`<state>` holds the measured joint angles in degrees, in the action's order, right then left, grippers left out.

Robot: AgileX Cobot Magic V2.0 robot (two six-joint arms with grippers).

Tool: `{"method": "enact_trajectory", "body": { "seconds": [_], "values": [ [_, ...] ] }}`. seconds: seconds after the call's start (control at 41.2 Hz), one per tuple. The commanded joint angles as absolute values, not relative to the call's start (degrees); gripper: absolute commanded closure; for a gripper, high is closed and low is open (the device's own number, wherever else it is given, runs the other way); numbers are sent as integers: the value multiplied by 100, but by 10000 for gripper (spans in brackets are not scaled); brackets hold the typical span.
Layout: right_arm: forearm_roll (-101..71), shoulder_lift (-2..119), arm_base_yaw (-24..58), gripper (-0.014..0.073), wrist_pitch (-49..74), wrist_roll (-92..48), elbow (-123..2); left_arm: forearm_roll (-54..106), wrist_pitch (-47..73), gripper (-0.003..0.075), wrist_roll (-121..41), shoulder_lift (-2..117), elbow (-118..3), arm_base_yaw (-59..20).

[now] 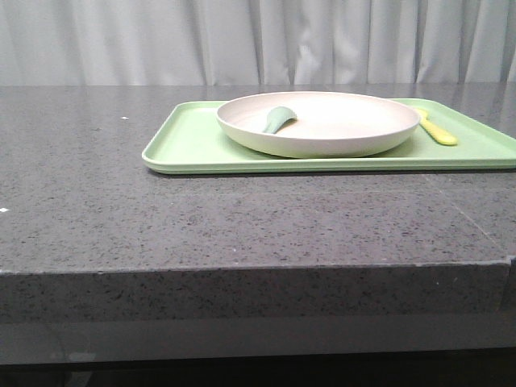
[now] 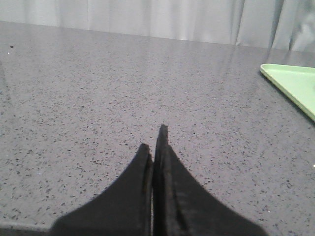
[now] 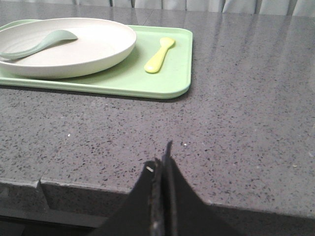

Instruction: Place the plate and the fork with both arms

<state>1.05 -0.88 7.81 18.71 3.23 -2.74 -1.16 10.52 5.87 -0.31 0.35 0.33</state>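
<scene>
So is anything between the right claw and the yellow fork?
Nothing visible. The right claw, shut, hangs over bare table short of the tray; the fork lies uncovered on it beside the plate.

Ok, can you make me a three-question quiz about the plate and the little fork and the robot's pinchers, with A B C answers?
1. Where does the fork lie?
A. inside the plate
B. on the tray beside the plate
C. on the bare table

2. What colour is the utensil resting in the plate?
A. grey-green
B. red
C. black

3. How do the left gripper and right gripper stand?
A. both shut and empty
B. both wide open
C. one holding the fork

Answers: 1 B, the yellow fork rests on the green tray, just outside the plate's rim. 2 A, its pale grey-green shows against the off-white plate. 3 A, each wrist view shows the fingers pressed together with nothing between.
</scene>
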Motion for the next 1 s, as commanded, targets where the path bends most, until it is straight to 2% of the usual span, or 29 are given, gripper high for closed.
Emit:
{"method": "enact_trajectory", "body": {
  "seconds": [0.0,0.316,0.486,0.728,0.971],
  "values": [
    [175,-29,752,654,1373,247,-422,-81,543,738,631,-154,44,38],
    [175,-29,752,654,1335,247,-391,-81,543,738,631,-154,44,38],
    [175,-29,671,654,682,247,119,-81,543,738,631,-154,44,38],
    [151,-108,141,654,989,247,135,-81,543,738,631,-154,44,38],
    [151,-171,96,654,929,252,140,-81,535,738,631,-154,44,38]
  ]
}}
